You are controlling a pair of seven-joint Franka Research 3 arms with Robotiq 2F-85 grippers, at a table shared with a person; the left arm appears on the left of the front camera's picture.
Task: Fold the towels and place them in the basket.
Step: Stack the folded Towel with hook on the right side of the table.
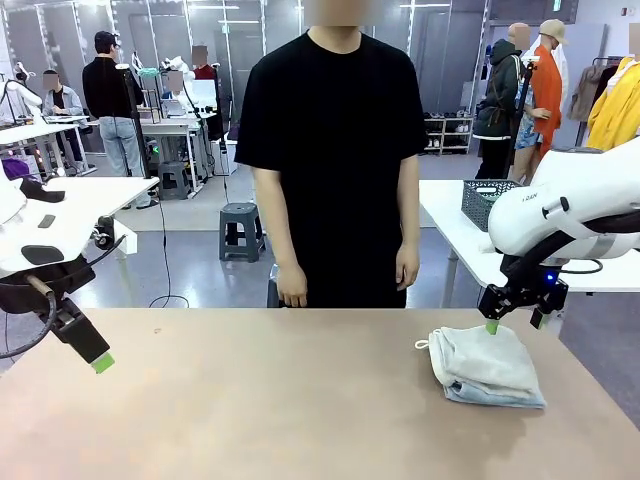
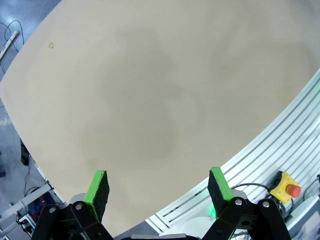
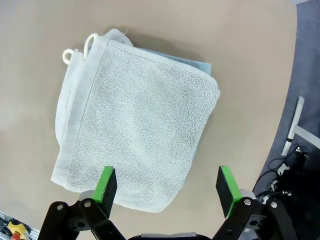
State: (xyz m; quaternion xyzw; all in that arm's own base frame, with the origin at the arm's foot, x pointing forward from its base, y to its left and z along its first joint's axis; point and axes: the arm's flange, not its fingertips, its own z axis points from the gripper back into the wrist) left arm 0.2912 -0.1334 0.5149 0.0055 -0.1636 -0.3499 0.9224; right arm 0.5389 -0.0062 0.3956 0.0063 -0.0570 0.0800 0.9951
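Two folded towels lie stacked at the right of the tan table. The pale cream one is on top, and an edge of the blue-grey one peeks out beneath it, with a corner loop at one end. My right gripper hangs open just above the stack's far edge, and in its wrist view its open fingers straddle the near edge without touching. My left gripper is open above the table's left front, with bare tabletop under it. A dark grey lattice basket stands on the white table behind, at the right.
A person in a black shirt stands at the far side, both hands hanging down. The tan tabletop is bare at the middle and left. A ribbed metal rail and a yellow emergency-stop button run along the near table edge.
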